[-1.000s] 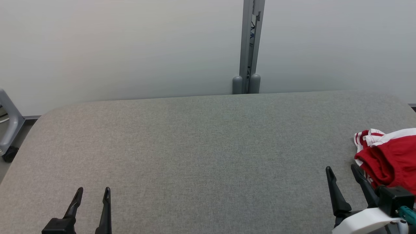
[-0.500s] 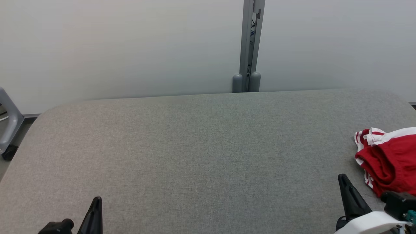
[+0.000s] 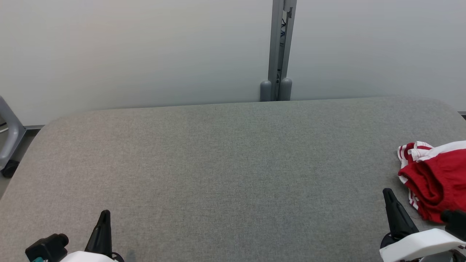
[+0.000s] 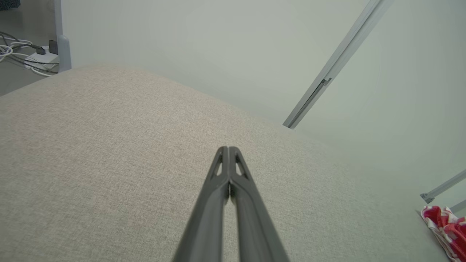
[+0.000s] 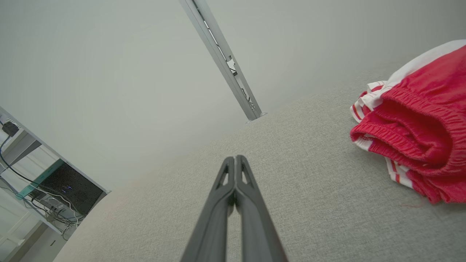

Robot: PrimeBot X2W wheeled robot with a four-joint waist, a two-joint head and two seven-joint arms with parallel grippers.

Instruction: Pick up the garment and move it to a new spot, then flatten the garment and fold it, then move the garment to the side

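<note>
1. Left gripper [image 4: 228, 149]: fingers pressed together, holding nothing; lower left of head view.
2. Right gripper [image 5: 236, 158]: likewise closed, empty; lower right.
3. Red-and-white garment [image 3: 435, 180]: bunched at right edge of grey table [image 3: 233, 163], near right gripper, apart.

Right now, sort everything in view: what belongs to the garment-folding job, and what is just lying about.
Job in hand:
red-and-white garment
grey table
left tool, shut, empty
right tool, shut, empty

Just lying about:
wall post
floor cables
dark box
grey frame
</note>
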